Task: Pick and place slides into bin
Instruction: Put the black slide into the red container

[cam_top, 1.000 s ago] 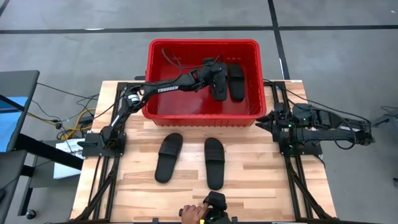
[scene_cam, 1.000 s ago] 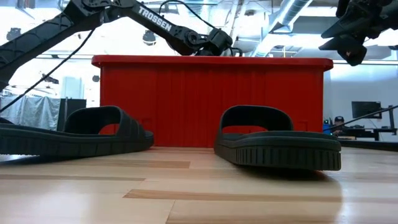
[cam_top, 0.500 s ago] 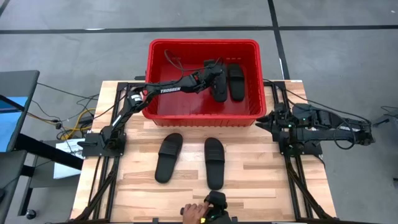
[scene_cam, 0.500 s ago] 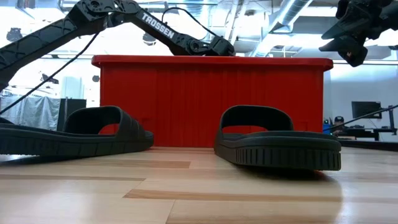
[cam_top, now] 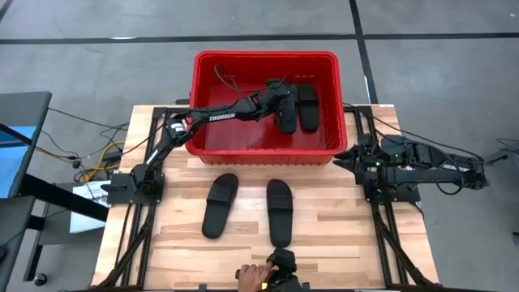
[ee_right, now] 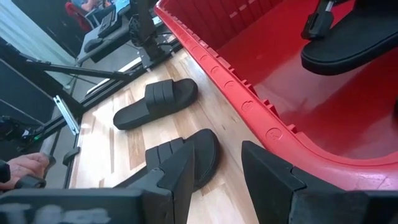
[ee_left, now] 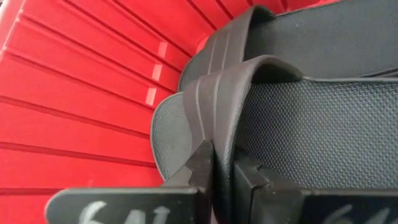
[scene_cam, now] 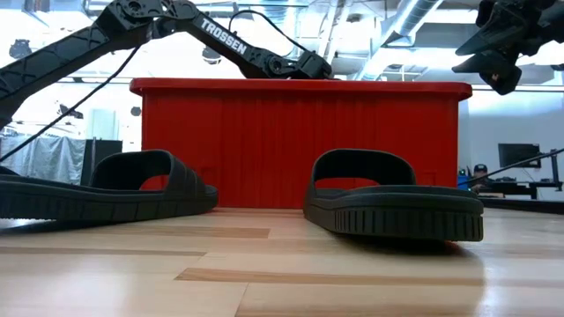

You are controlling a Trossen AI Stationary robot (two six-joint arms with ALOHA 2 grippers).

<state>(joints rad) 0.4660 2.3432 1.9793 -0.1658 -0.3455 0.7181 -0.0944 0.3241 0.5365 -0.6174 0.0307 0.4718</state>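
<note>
Currently the left end effector (cam_top: 284, 99) is inside the bin (cam_top: 265, 58), pinching the strap edge of a slide (ee_left: 261, 118). In the left wrist view the strap rim sits between its two fingers (ee_left: 202, 163), so it is gripping that slide. Just beside the end effector, toward the bin's right wall, a second slide (cam_top: 306, 105) lies flat on the bin floor. Whether the held slide rests on the floor or hangs just above it, I cannot tell.

Right end effector (ee_right: 214, 168) waits off the bin's right side, fingers spread apart, holding nothing. From there the other two slides lie on the table in front of the bin: the left table slide (cam_top: 220, 204) and the right table slide (cam_top: 280, 211), side by side but apart, both sole down with straps up.

Handling, by my judgement:
- Look like moulded foam or rubber, so probably light.
- Sole likely flexes but keeps its shape; not fragile.
- Textured footbed and ribbed sole edge should give fair friction.
- Best hold: the arched strap, which stands clear of the sole and leaves room for a finger beneath.
- Gripped at one strap edge, the long sole will likely droop and swing.

A person's hand (cam_top: 251, 278) shows at the table's near edge.
</note>
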